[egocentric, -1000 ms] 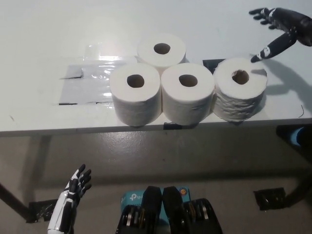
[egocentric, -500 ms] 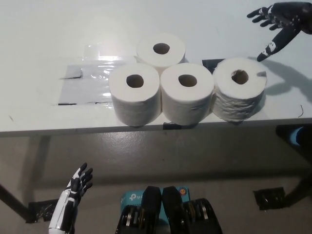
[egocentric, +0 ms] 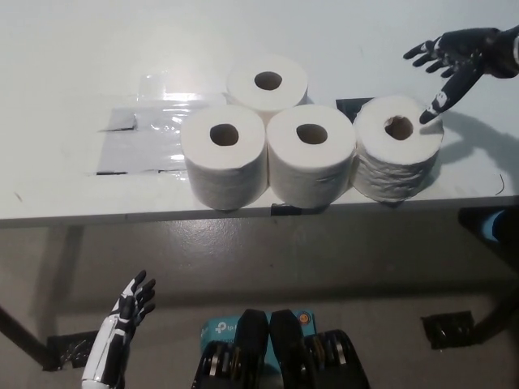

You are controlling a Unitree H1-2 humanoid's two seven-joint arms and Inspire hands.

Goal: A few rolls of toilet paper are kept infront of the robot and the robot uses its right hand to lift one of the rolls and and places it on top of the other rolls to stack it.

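bright, sharp, glare on tape point(egocentric: 154, 134)

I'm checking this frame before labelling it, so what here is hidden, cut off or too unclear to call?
All head view:
- Right hand: the arm runs off the right edge; whether a fingertip touches the rightmost roll is unclear.
- Back roll: its lower part is hidden by the two front rolls.
- Left hand: resting low below the table, forearm cut by the bottom edge.

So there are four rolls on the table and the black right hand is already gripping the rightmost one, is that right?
Not quite: in the head view the right hand is open above the rightmost roll, not gripping it. Four rolls, yes.
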